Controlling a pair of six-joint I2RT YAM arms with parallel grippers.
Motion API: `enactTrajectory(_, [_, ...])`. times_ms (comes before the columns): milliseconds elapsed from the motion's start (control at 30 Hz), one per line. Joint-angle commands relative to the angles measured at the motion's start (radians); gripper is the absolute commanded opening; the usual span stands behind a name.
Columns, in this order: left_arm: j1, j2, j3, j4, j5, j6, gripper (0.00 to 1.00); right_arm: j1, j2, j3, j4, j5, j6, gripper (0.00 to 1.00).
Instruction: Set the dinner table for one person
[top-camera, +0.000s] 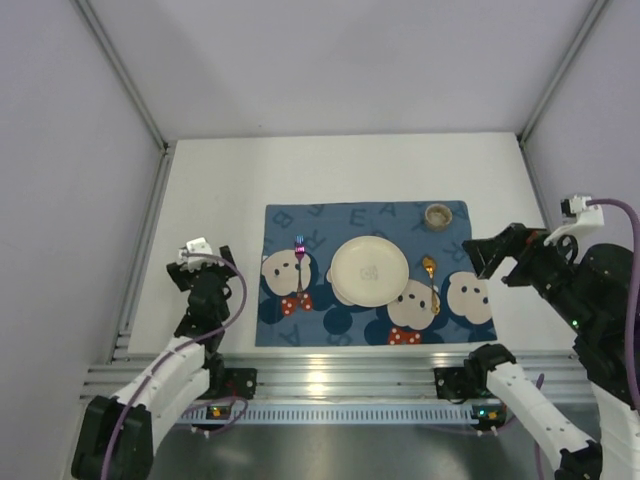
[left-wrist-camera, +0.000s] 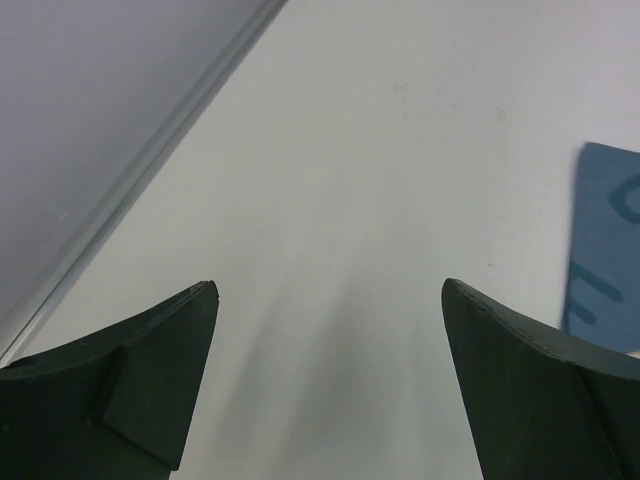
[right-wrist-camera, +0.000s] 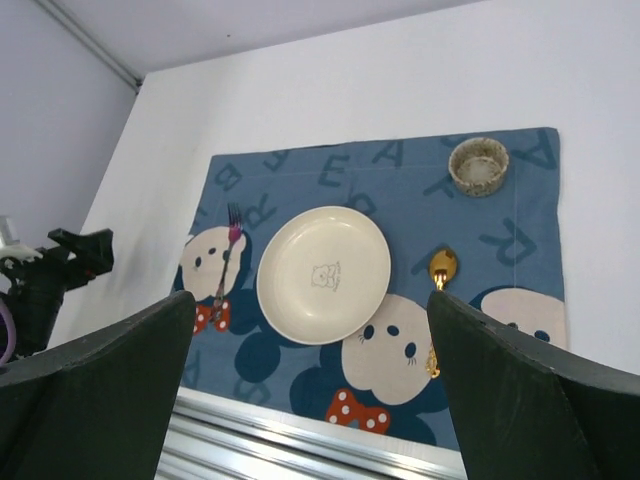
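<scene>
White walls close round a plain white, matte rectangular dinner table (top-camera: 215, 185), seen from above with both arm bases at its near edge. On it, toward the near edge, lies a blue cloth placemat printed with cartoon faces and letters (top-camera: 305, 225). A round cream plate (top-camera: 370, 271) sits at the mat's middle, a purple metal fork (top-camera: 299, 265) toward its left edge, a gold spoon (top-camera: 431, 283) toward its right edge, and a small round beige cup (top-camera: 437, 215) at its far right corner. I judge the place setting as good as finished, with only backing off and checking in hand. My left gripper (left-wrist-camera: 330, 295) hangs with jaws spread wide and empty over bare tabletop, between the mat's left edge and the table's left edge. My right gripper (top-camera: 487, 262) is likewise spread wide and holds nothing, raised above the mat's right edge. The table lies directly under both. Next, I think, calls for no grasp, only keeping both arms clear of the setting.
</scene>
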Motion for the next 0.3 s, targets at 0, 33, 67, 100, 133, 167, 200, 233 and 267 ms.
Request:
enactTrajectory(0, [0.107, 0.057, -0.044, 0.206, 0.123, -0.101, 0.99, 0.016, 0.019, -0.009, 0.038, -0.076, 0.004, 1.0])
enactTrajectory(33, [0.12, 0.081, -0.048, 0.223, 0.132, -0.097, 0.98, 0.014, 0.014, -0.009, 0.04, -0.08, -0.001, 1.0])
enactTrajectory(67, [0.123, 0.101, -0.045, 0.235, 0.141, -0.088, 0.99, 0.014, 0.009, -0.009, 0.045, -0.087, -0.004, 1.0])
enactTrajectory(100, [0.124, 0.142, -0.04, 0.246, 0.167, -0.086, 0.98, 0.014, 0.006, -0.01, 0.051, -0.094, -0.003, 1.0])
enactTrajectory(133, [0.129, 0.169, -0.043, 0.304, 0.175, -0.081, 0.98, 0.016, 0.005, -0.013, 0.054, -0.097, -0.001, 1.0])
enactTrajectory(167, [0.132, 0.218, -0.038, 0.315, 0.17, -0.077, 0.98, 0.014, 0.006, -0.015, 0.055, -0.103, -0.001, 1.0])
enactTrajectory(200, [0.133, 0.239, -0.02, 0.315, 0.164, -0.078, 0.98, 0.014, 0.011, -0.015, 0.054, -0.117, -0.001, 1.0])
enactTrajectory(233, [0.14, 0.264, -0.015, 0.357, 0.164, -0.077, 0.98, 0.016, 0.012, -0.013, 0.055, -0.123, 0.0, 1.0])
enactTrajectory(267, [0.146, 0.307, -0.008, 0.367, 0.173, -0.072, 0.98, 0.014, 0.011, -0.01, 0.055, -0.125, 0.0, 1.0])
